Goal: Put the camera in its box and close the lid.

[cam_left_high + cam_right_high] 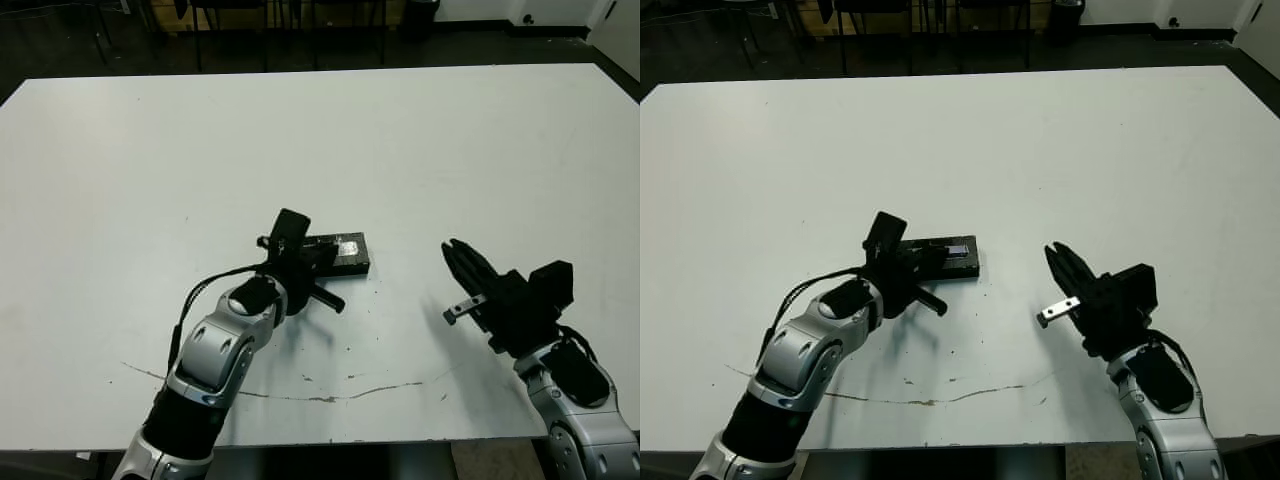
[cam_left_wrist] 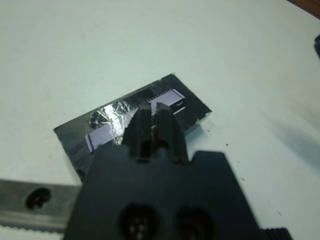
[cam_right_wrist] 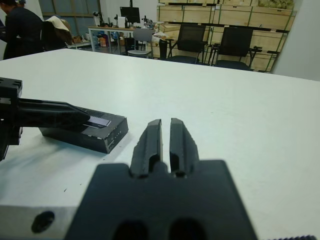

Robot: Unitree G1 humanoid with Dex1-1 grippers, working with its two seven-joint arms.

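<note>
Table: white, scuffed with a thin dark line near the robot's edge.
Lid: flat black cover with a pale lilac stripe along its top, sitting squarely on the box, so the box reads as one closed black block near the table's middle, a little toward the robot's left.
Camera: not visible in any view; whether it lies under the lid cannot be told.
Left gripper: fingers pressed together with nothing between them, tips resting on the lid's top over the stripe, reaching in from the robot's side.
Right gripper: clenched and empty, fingers almost touching, hovering above bare table well to the right of the box, pointing away from the robot.
Background: chairs and stacked crates beyond the table's far edge; a person in dark clothes at the far side in the right wrist view.
</note>
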